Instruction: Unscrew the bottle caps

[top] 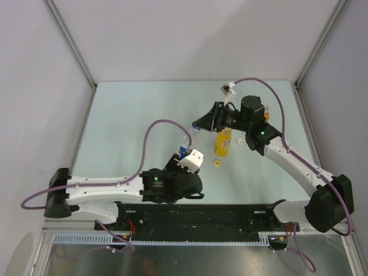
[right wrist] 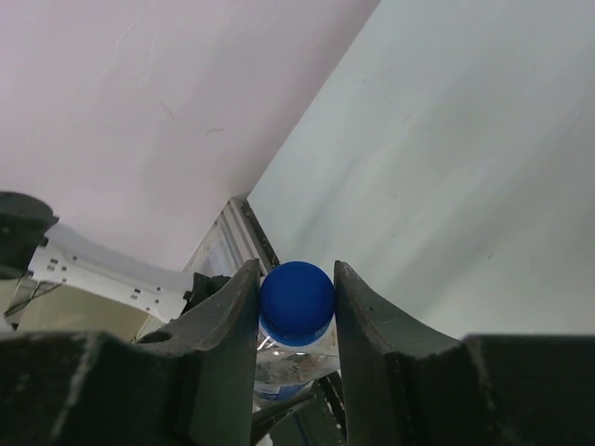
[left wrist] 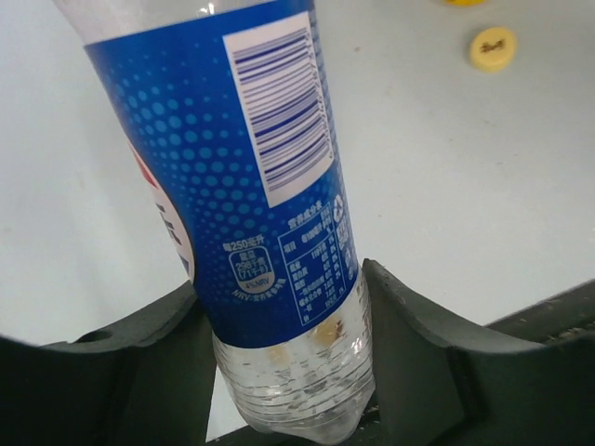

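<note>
Clear plastic bottle (left wrist: 297, 390), glossy label (left wrist: 214, 186); smooth blue plastic cap (right wrist: 296, 302); matt fingers (right wrist: 376, 339).

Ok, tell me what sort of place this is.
Probably a robot lab test cell rather than a home or shop: a pale table boxed in by plain white panels on aluminium posts, with a left arm and a right arm bolted at its near edge.

We see the clear bottle (left wrist: 260, 186) with its blue label tilted, its blue cap (right wrist: 297, 302) still on. The yellow bottle (top: 223, 142) stands upright; the yellow cap (top: 217, 163) and whitish cap (top: 238, 141) lie loose beside it. The orange bottle (top: 265, 115) is mostly hidden.
</note>
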Motion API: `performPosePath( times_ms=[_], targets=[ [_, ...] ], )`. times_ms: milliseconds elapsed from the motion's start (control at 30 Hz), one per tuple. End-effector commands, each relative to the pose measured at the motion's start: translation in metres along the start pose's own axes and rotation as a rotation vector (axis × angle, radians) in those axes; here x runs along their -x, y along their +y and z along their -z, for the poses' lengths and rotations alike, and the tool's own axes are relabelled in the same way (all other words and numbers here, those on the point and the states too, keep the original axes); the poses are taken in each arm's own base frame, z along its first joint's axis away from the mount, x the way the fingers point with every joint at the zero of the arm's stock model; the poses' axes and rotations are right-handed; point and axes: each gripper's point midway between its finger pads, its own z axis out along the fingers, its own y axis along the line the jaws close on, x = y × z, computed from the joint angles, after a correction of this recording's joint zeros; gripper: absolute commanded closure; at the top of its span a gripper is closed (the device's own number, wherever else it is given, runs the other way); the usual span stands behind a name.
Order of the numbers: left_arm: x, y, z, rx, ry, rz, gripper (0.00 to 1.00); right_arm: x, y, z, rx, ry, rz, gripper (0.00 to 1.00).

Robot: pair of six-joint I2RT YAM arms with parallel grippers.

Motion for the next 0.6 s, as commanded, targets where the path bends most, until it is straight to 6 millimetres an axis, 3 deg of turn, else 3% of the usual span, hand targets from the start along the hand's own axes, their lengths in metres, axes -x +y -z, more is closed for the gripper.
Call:
performPosePath(
  times_ms=[0,233,400,567],
  targets=[
    [0.01,-0.023,0.008,-0.249,-0.034,0.065,0.84,0.018,0.039,0.016,0.144,-0.052,0.155,1.0],
    [0.035,-0.031,0.033,-0.558,-0.186,0.187,0.86,0.022,0.054,0.031,0.235,-0.06,0.226,1.0],
    [0.055,-0.031,0.057,-0.735,-0.317,0.264,0.87,0.014,0.072,0.043,0.359,-0.02,0.297,1.0],
    [0.071,-0.035,0.093,-0.957,-0.444,0.289,0.87,0.004,0.088,0.055,0.45,0.016,0.386,1.0]
  ],
)
